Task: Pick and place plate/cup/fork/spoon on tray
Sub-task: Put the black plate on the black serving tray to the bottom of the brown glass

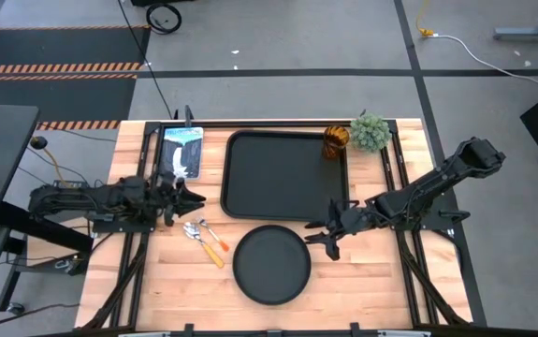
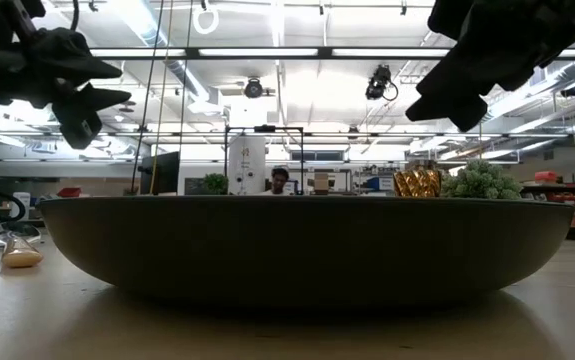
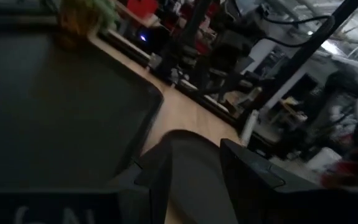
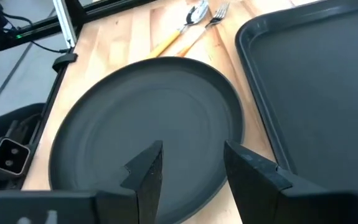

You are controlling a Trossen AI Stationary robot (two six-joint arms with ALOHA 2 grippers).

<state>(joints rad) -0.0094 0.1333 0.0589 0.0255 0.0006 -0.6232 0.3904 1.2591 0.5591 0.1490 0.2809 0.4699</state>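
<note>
Plate (image 1: 270, 265) sits on the counter (image 1: 371, 281) at lower centre of the high view, just below the tray (image 1: 285, 175), not touching. Likely rigid, light, matte so decent grip; pinch the raised rim, nothing else to hold. Right claw (image 4: 188, 168) hovers over the plate's right edge, arm stretched low from the right, fingers parted, empty. Left claw (image 1: 190, 197) waits left of the tray, open, empty.

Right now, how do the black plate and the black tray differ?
The plate is round; the tray is rectangular with rounded corners. The plate is clearly smaller than the tray. The plate lies on the bare wooden table just off the tray's near edge, under the right gripper. Both are matte black and rimmed; the plate is empty, the tray holds the amber cup.
</note>
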